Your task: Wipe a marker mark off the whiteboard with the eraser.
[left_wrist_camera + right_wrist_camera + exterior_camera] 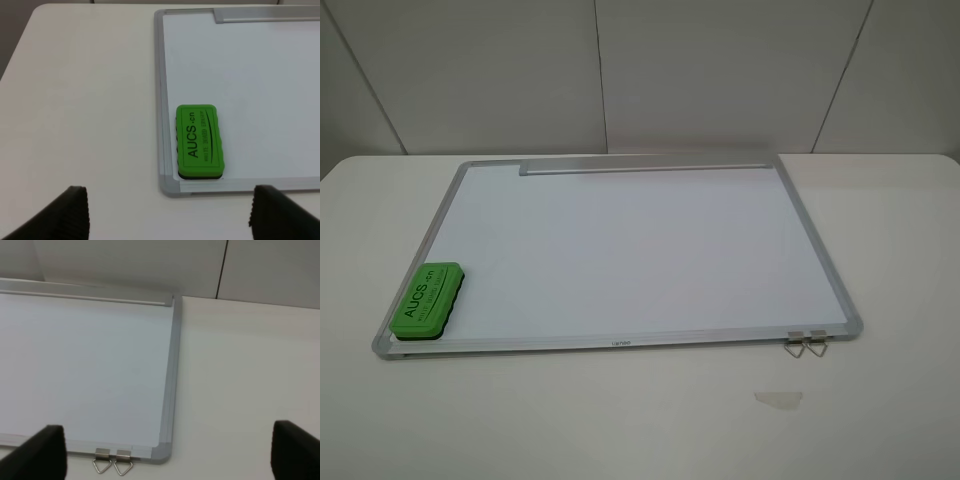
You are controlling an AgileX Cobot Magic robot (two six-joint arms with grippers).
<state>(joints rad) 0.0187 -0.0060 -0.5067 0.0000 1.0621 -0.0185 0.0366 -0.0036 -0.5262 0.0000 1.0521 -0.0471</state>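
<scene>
**Green eraser parked on board corner, both grippers spread and clear**

The bright green rounded block eraser point(427, 299) with dark "AUCS" lettering is seen lying flat on the large white whiteboard with silver-grey metal frame point(620, 255), in the near left corner of the exterior high view, its long side running along the left frame edge. In the left wrist view the eraser point(199, 141) is seen just inside the frame corner, touching or nearly touching the rails. No marker mark can be made out on the white surface in any view. A grey tray strip point(645, 165) is seen along the far edge of the board.

The left gripper point(170, 212) is shown held above the table, looking down past the eraser corner; its two dark ribbed fingers point(75, 207) are spread wide apart, nothing held. The right gripper point(167, 455) is shown short of the near right board corner, fingers point(295, 447) likewise wide apart and empty. Neither arm is visible in the exterior high view.

Two small metal clips point(806, 343) are seen hanging at the near right frame edge point(114, 461). The board lies on a white table point(570, 420), with a small pale scrap point(778, 399) near the clips.
</scene>
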